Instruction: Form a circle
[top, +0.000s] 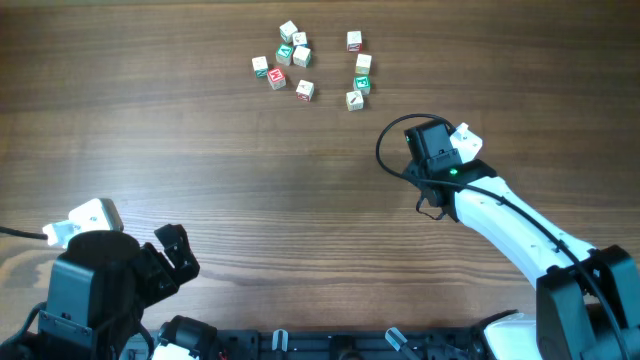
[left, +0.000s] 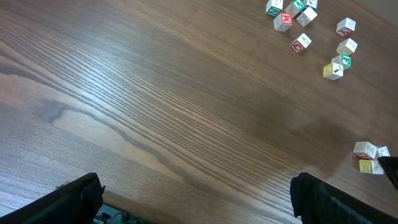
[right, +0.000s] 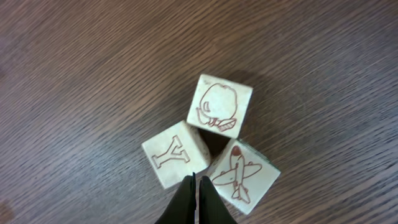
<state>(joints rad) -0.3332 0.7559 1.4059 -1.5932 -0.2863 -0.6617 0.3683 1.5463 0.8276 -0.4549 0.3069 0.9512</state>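
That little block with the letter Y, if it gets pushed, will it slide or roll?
The Y block likely slides, not rolls: flat faces, resting flat on the wood table. Looks rigid, probably light. The airplane block sits close, so may shift too.

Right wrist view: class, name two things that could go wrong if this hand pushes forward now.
The shut right hand points at the seam between the Y cube and the plane cube; a push may wedge them apart. A third cube lies close by, so strays seem likely.
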